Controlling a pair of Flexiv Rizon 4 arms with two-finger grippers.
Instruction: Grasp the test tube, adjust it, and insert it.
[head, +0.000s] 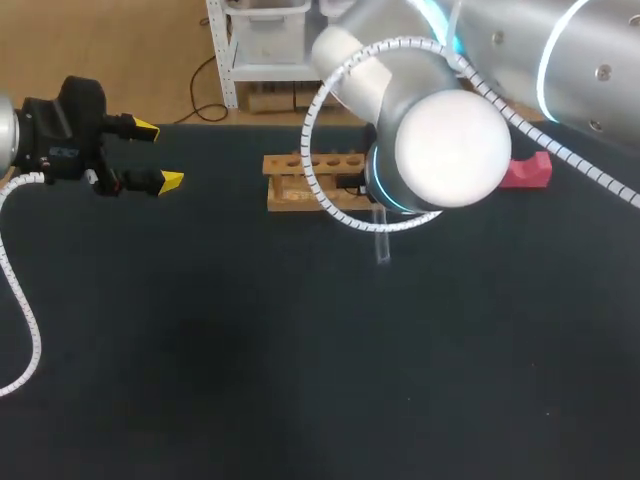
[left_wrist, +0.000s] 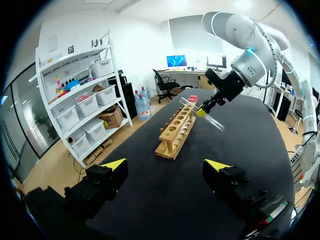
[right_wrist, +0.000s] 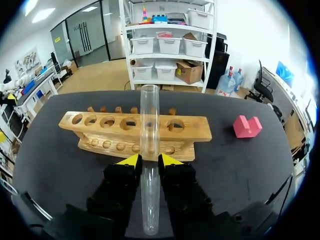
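Silver arm (head: 560, 60), coiled white cable (head: 306, 125), black yellow-tipped pincer (head: 158, 155)

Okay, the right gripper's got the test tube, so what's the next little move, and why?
Likely tip the tube upright with the right gripper. The gripper is shut on it, but the left wrist view shows it slanted in the air near the rack, not lined up with any hole, so it probably couldn't go in as it is.
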